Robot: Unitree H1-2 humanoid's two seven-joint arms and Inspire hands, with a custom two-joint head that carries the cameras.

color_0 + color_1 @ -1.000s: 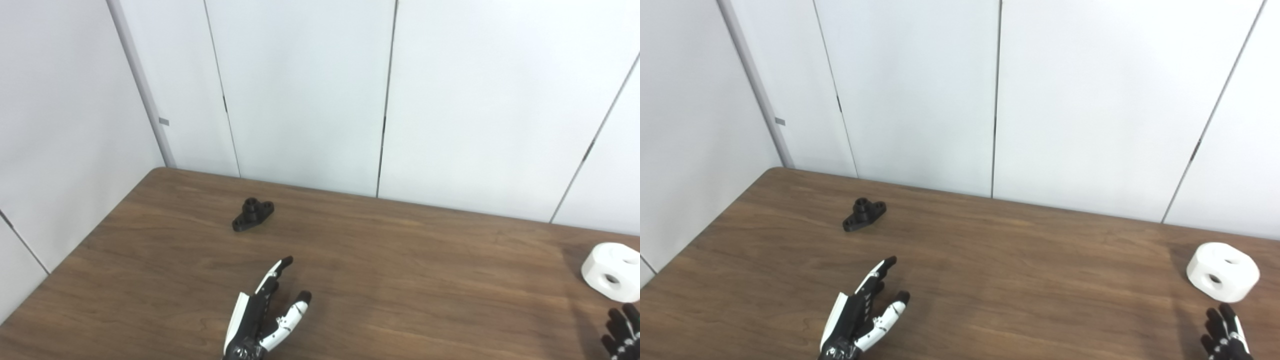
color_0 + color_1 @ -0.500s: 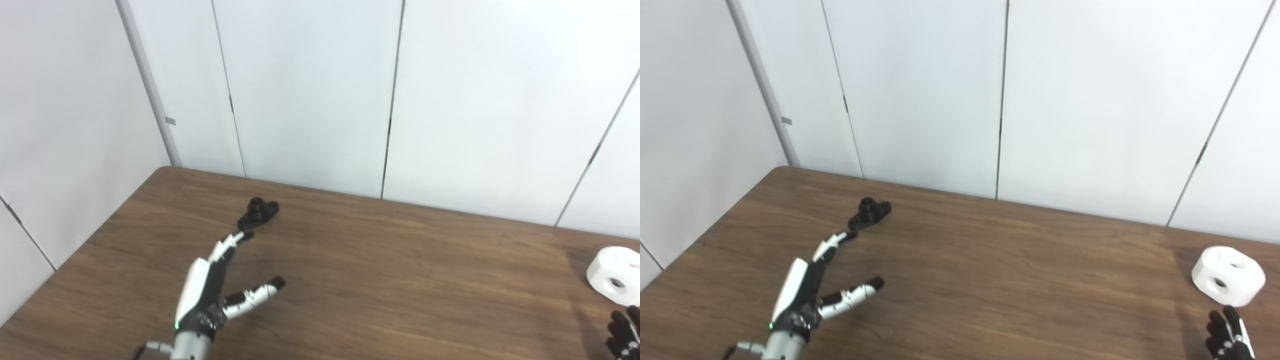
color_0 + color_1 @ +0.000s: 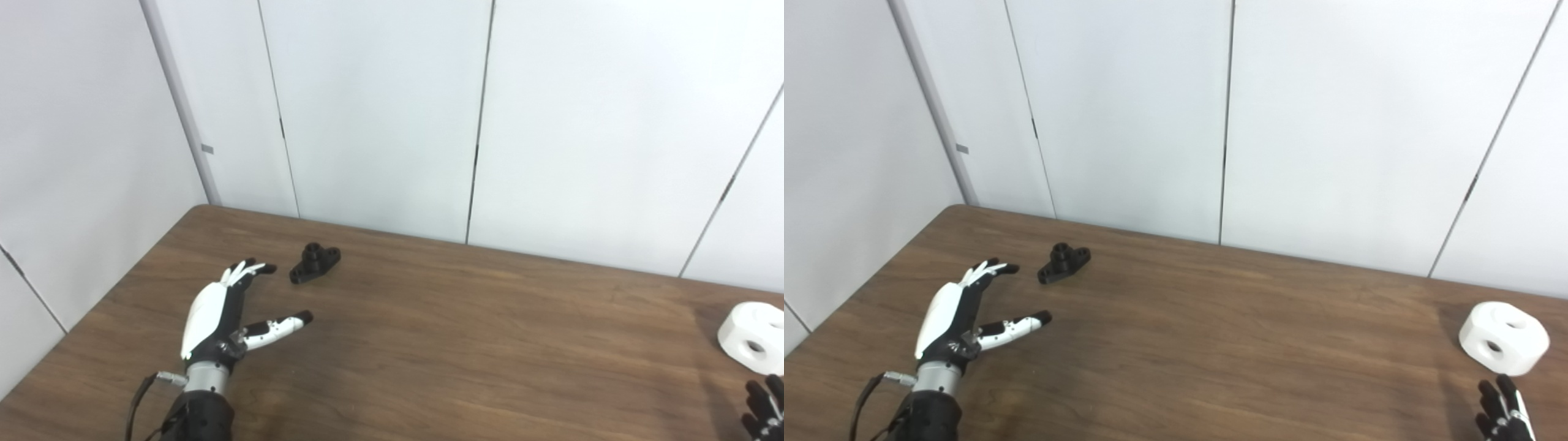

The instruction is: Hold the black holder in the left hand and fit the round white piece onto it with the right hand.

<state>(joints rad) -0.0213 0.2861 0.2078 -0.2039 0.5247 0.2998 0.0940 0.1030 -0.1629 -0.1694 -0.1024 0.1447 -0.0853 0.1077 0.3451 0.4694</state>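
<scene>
Brown wood-grain surface [image 3: 465, 331], rounded far-left corner. White panelled walls [image 3: 380, 116] behind and left, dark vertical seams; small grey tag [image 3: 207, 149], possibly a label.

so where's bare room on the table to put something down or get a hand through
The widest bare stretch of table runs between the black holder and the round white piece. The far strip along the wall is bare too. The tightest spot is the gap between the open left hand and the holder. The right hand sits just below the white piece.

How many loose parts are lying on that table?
2. The black holder lies at the far left, just beyond the open left robot hand. The round white piece sits at the right edge, above the right robot hand. Neither is held.
</scene>
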